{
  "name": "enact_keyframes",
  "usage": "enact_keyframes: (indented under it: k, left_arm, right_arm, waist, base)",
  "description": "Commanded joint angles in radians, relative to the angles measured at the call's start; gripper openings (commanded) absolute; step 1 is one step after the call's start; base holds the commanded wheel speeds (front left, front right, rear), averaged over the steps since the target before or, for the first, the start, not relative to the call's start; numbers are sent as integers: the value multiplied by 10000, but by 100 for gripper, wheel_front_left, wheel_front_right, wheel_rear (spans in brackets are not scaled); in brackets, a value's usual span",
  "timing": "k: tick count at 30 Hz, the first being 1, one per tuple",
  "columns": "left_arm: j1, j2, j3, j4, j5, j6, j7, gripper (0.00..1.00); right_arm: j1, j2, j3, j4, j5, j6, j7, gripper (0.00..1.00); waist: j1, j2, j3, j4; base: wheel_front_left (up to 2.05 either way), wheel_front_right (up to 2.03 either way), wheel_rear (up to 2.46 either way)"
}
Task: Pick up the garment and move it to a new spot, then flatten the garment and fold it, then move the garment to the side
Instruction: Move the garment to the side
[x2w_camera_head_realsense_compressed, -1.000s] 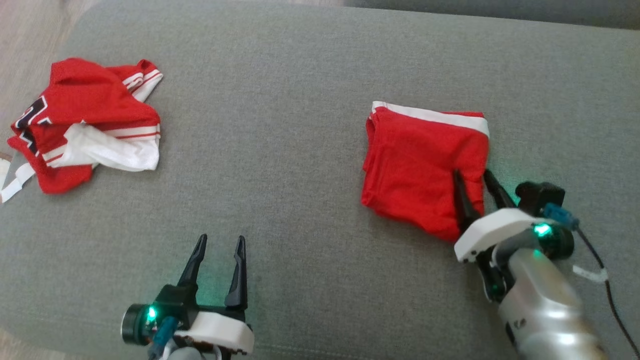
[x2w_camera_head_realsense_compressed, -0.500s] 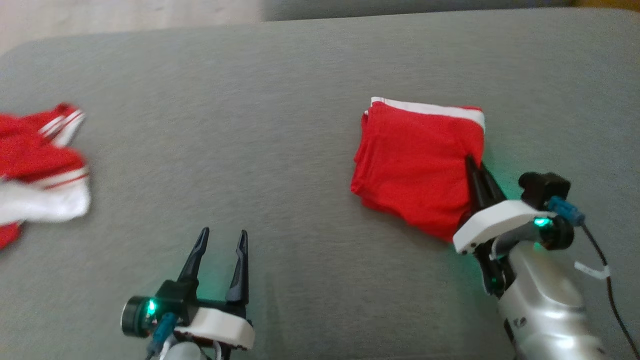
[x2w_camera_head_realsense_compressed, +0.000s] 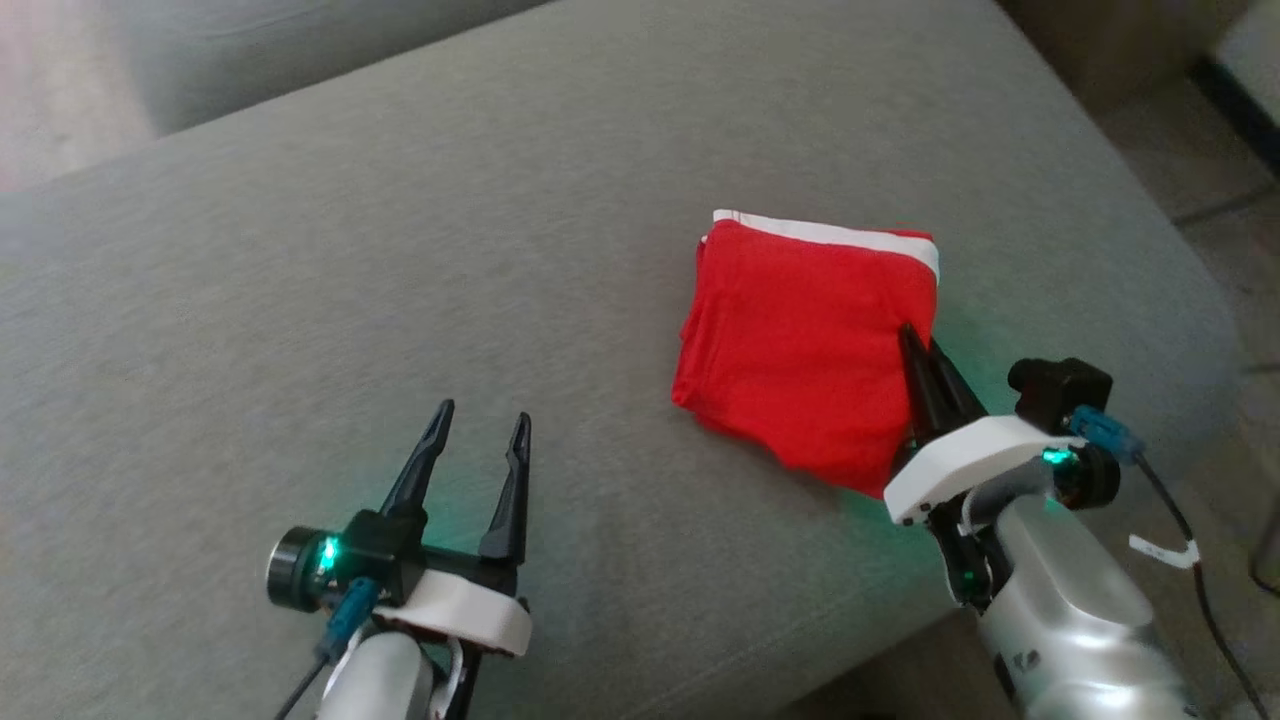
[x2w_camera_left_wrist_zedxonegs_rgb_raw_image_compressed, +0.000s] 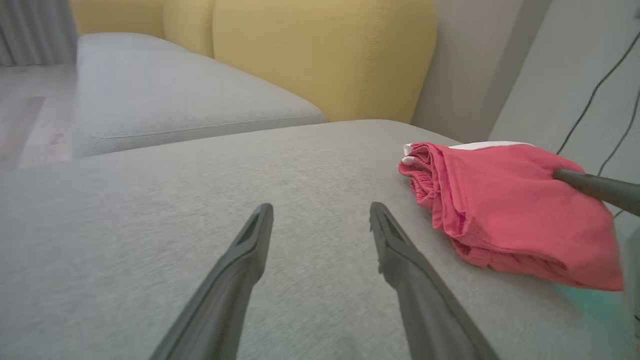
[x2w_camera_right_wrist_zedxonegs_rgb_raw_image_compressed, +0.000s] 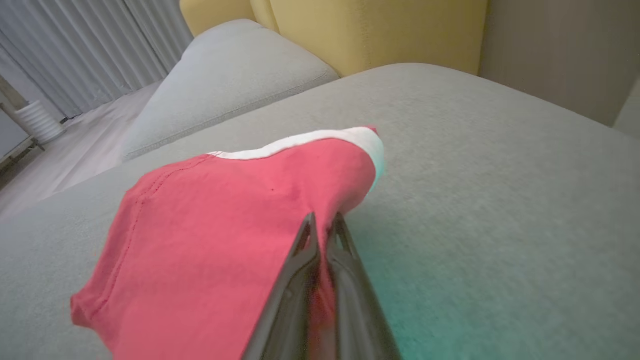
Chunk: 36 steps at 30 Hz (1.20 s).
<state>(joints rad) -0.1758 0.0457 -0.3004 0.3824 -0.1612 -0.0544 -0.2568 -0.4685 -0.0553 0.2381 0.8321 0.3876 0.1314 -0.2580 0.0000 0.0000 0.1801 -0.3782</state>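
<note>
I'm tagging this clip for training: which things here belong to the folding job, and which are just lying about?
In the job: folded red garment, pinched by the shut right gripper; left gripper, open, holding nothing.
Just lying about: grey sofa cushion underneath; yellow backrest; curtain.

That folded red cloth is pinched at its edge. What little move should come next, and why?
Probably a gentle slide sideways. The right tool is shut on the edge of the folded garment, which lies on the grey cushion; lifting by one edge would likely spill the fold.
</note>
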Motion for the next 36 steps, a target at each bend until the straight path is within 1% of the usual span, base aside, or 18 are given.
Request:
enact_keyframes:
  k: [1, 5, 8, 10, 11, 13, 18, 21, 25, 26, 28, 29, 31, 34, 36]
  left_arm:
    - [-332, 45, 166, -181, 109, -60, -49, 100]
    - [-390, 45, 69, -89, 248, -143, -49, 100]
    - [-460, 45, 58, -24, 368, -203, -49, 100]
    - [-513, 45, 72, 1, 454, -238, -49, 100]
    - [-513, 45, 72, 1, 454, -238, -49, 100]
    - [-557, 45, 93, -1, 532, -279, -49, 100]
    - [-724, 46, 204, -13, 727, -376, -49, 100]
    - [-832, 46, 270, -68, 798, -427, -49, 100]
    - [-977, 46, 258, -188, 826, -476, -49, 100]
    - [-1041, 46, 264, -232, 826, -486, -49, 100]
    - [-1091, 46, 290, -272, 856, -498, -49, 100]
    - [-1115, 46, 308, -285, 867, -504, -49, 100]
    - [-1160, 46, 347, -307, 901, -514, -49, 100]
    - [-1207, 46, 425, -331, 932, -508, -49, 100]
    - [-1210, 45, 460, -350, 938, -481, -49, 100]
  right_arm:
    - [-51, 51, 238, -329, 37, -7, -38, 0]
    - [-425, 51, 63, -191, -504, -7, -38, 0]
    - [-1031, 47, -367, 62, -1367, -7, -38, 0]
    - [-1512, -134, -672, 278, -1985, -7, -38, 0]
    - [-1512, -134, -672, 278, -1985, -7, -38, 0]
    - [-2024, -493, -994, 572, -2486, -7, -38, 0]
    - [-3339, -1735, -1712, 1354, -3606, -7, -1, 0]
    - [-3950, -2454, -2323, 1898, -4146, -7, 304, 0]
    - [-4455, -3351, -3407, 2386, -4928, -7, 654, 0]
    - [-4553, -3620, -4084, 2461, -5290, -7, 699, 0]
    - [-4585, -3808, -4751, 2468, -5670, -7, 712, 2]
    - [-4584, -3884, -5065, 2422, -5901, -7, 695, 26]
    - [-4555, -3908, -5671, 2246, -6391, -7, 632, 100]
    - [-4522, -3654, -6597, 1832, -7018, -7, 447, 100]
    - [-4520, -3291, -6956, 1500, -7395, -7, 257, 100]
  waist:
    - [0, 0, 335, -661]
    - [0, 0, 622, -483]
    - [0, 0, 882, -140]
    - [0, 0, 1069, 152]
    - [0, 0, 1069, 152]
    - [0, 0, 1261, 464]
    - [0, 0, 1751, 1237]
    - [0, 0, 2025, 1638]
    - [0, 0, 2351, 2062]
    - [0, 0, 2471, 2195]
    - [0, 0, 2557, 2262]
    - [0, 0, 2599, 2281]
    - [0, 0, 2640, 2295]
    - [0, 0, 2650, 2249]
    - [0, 0, 2583, 2211]
  base:
    - [0, 0, 0]
    - [0, 0, 0]
    - [0, 0, 0]
    - [0, 0, 0]
    - [0, 0, 0]
    - [0, 0, 0]
    - [0, 0, 0]
    - [0, 0, 0]
    - [0, 0, 0]
    - [0, 0, 0]
    - [0, 0, 0]
    - [0, 0, 0]
    - [0, 0, 0]
    - [0, 0, 0]
    - [0, 0, 0]
